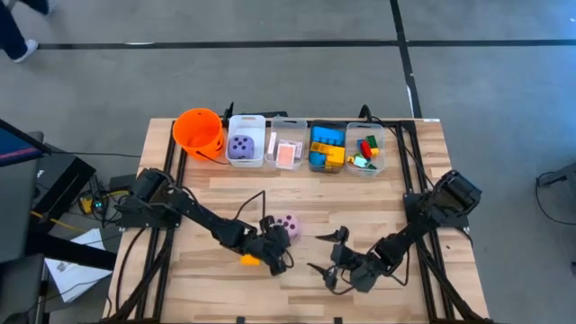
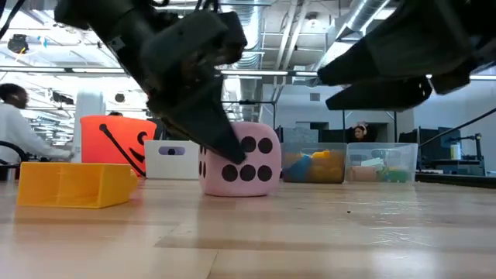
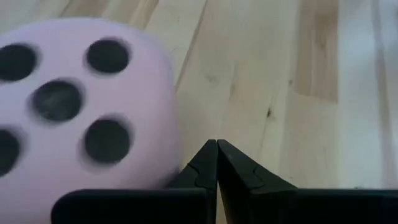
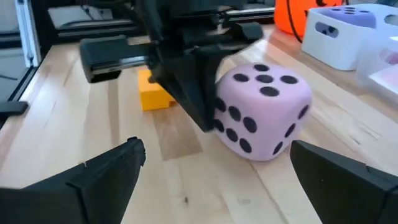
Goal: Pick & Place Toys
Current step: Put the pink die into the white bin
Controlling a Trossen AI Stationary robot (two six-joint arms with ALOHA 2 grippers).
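Your left gripper [image 1: 277, 261] — jaws clenched, empty, tips touching the pink die [image 1: 287, 224] | die mid-bench, yellow brick [image 1: 248, 260] near it | your right gripper [image 1: 326, 268] — jaws released, beside the die | bare bench [image 1: 225, 198] up to the bins [image 1: 288, 144].

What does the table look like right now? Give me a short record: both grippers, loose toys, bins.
left gripper: shut, empty, tips beside the pink die; touch unclear
right gripper: open, empty, facing the pink die
pink die: on the table between the two grippers
yellow brick: loose on the table by the left gripper
orange bucket: far edge, left end of the row
purple die: in the white bin next to the bucket
remaining bins: pink-backed cards, then coloured bricks in the last two
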